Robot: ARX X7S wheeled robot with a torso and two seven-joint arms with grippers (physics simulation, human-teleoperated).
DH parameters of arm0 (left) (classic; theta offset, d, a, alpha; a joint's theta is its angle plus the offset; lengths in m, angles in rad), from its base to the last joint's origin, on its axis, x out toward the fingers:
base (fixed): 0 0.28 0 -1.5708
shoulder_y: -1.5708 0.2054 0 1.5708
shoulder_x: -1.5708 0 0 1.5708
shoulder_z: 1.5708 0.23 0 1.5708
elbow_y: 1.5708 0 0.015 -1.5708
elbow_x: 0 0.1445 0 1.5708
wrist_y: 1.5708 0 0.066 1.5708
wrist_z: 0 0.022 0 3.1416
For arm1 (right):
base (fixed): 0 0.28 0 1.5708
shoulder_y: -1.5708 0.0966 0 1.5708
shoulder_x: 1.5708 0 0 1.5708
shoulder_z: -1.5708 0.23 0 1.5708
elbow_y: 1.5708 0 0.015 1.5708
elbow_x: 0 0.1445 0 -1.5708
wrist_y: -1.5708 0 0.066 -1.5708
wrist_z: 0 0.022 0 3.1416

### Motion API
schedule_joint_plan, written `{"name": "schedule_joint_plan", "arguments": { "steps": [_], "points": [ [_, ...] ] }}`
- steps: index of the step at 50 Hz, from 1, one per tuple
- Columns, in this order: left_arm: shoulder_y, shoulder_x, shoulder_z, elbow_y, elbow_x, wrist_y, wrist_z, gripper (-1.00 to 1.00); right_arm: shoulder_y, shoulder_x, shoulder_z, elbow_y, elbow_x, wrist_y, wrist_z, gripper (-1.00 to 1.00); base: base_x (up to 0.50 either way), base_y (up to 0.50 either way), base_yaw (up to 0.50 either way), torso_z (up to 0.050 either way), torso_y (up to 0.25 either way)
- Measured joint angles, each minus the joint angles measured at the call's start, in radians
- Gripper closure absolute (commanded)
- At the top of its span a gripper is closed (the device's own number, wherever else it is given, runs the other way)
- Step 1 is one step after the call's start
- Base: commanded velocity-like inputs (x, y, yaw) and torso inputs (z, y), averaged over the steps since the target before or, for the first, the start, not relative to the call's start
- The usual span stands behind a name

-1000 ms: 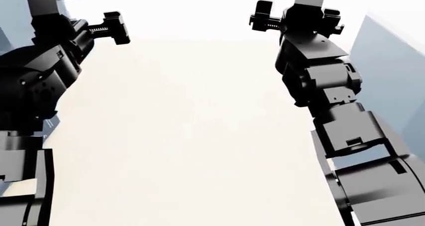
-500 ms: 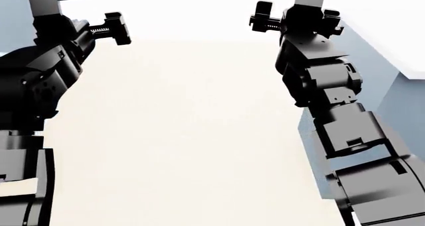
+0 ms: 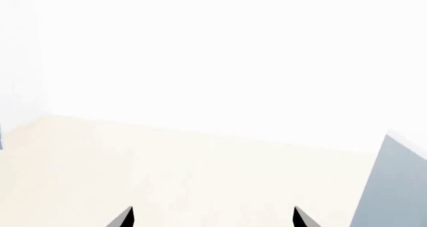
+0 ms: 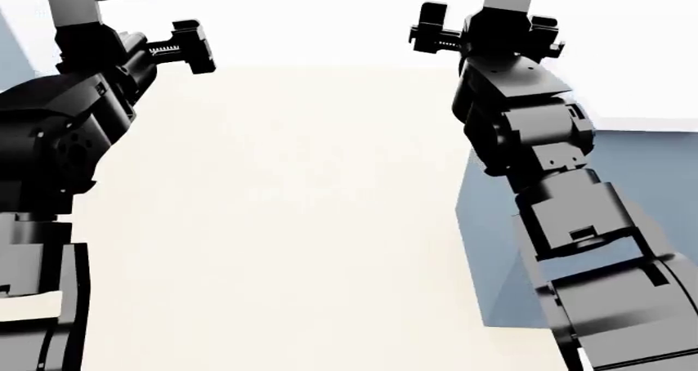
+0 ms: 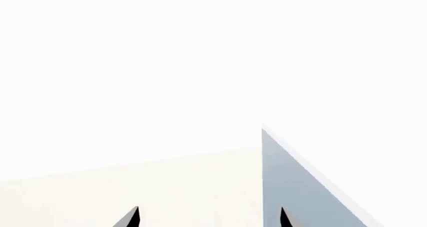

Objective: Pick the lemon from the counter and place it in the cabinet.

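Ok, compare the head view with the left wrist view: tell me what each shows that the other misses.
Only the head view shows both black arms, the left arm and the right arm.

Only the left wrist view shows the left gripper up close, its two dark fingertips apart with nothing between.

Both show the cream floor and a blue-grey panel beside it. Neither shows the lemon.

**Floor surface: plain cream, no items seen on it**

Floor [image 4: 294, 224]: broad, flat, cream-white, unmarked. In the head view it runs from the near edge of the picture to a far edge that fades into bright white. Right side ends at a straight edge, with a pale blue-grey face [image 4: 491, 248] rising beside it. Both wrist views show the same cream floor [image 3: 187, 177] [image 5: 133, 187], meeting a blue-grey panel [image 5: 287, 187] at the side. No object visible lying on the visible stretch.
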Motion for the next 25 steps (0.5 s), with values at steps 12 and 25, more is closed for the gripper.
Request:
{"name": "schedule_joint_plan", "arguments": {
  "steps": [12, 25],
  "points": [
    [0.006, -0.002, -0.001, 0.012, -0.005, -0.006, -0.004, -1.00, -0.010, 0.006, -0.003, -0.024, 0.007, 0.010, 0.009, -1.00, -0.50, -0.02, 0.00, 0.000, 0.000],
    [0.009, -0.004, 0.000, 0.018, -0.009, -0.008, -0.007, -1.00, -0.016, 0.011, -0.006, -0.041, 0.013, 0.017, 0.015, -1.00, -0.50, -0.02, 0.00, 0.000, 0.000]
  ]
}}
